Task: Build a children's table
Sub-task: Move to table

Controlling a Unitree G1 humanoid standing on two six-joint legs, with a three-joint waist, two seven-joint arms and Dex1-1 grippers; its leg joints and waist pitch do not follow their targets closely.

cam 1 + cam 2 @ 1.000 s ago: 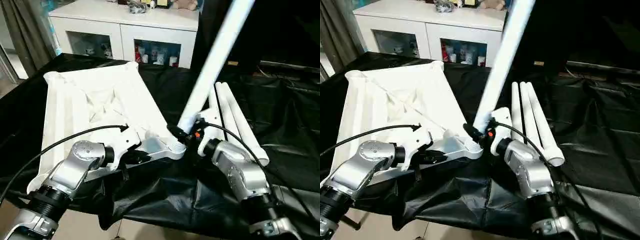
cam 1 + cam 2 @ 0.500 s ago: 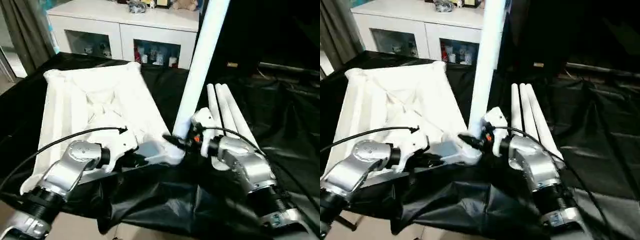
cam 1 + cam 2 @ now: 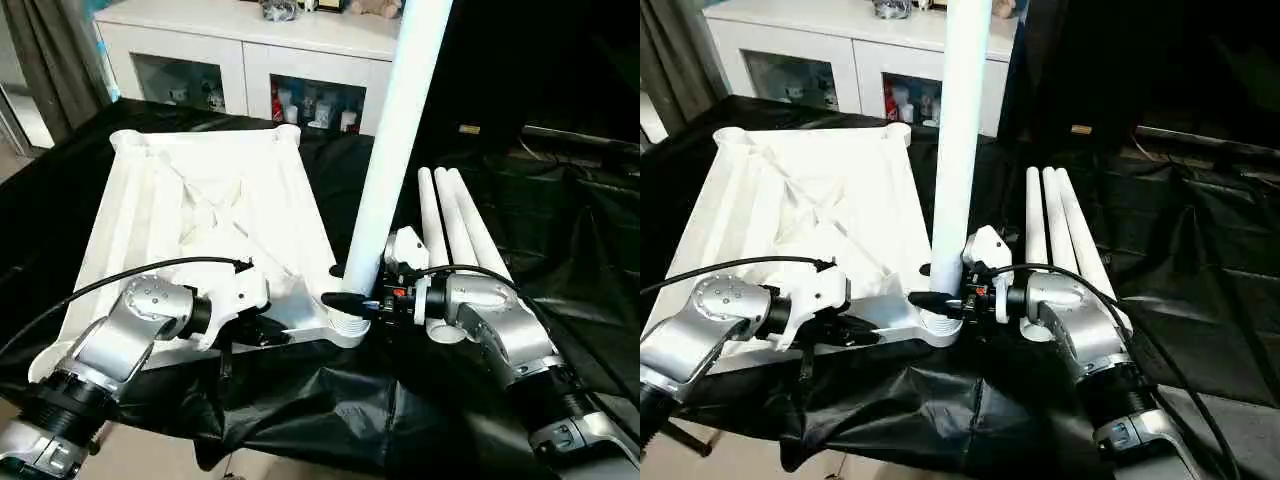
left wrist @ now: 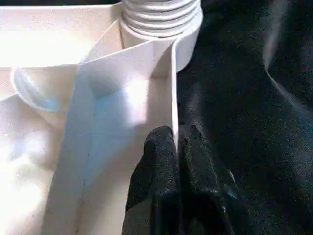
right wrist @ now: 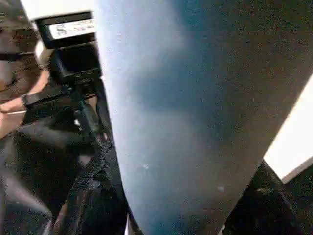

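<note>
The white table top (image 3: pixel 200 210) lies underside up on black cloth, its ribs showing. One white leg (image 3: pixel 395 150) stands nearly upright, its threaded end (image 4: pixel 159 12) seated in the near right corner socket (image 3: pixel 345 328). My right gripper (image 3: pixel 356 294) is shut around the bottom of that leg, which looms close in the right wrist view as leg (image 5: pixel 195 98). My left gripper (image 3: pixel 262 335) is shut on the top's near rim (image 4: pixel 173 88), just left of the socket, with black fingertips (image 4: pixel 164 147) pinching the thin wall.
Three spare white legs (image 3: pixel 455 230) lie side by side on the cloth right of the socket, close to my right forearm. A white glass-door cabinet (image 3: pixel 250 50) stands behind the table. The cloth's front edge (image 3: pixel 300 440) hangs just below my arms.
The held leg has swung from leaning right to nearly upright over the corner socket. My right wrist turned and dropped beside it. The left gripper stays on the rim.
</note>
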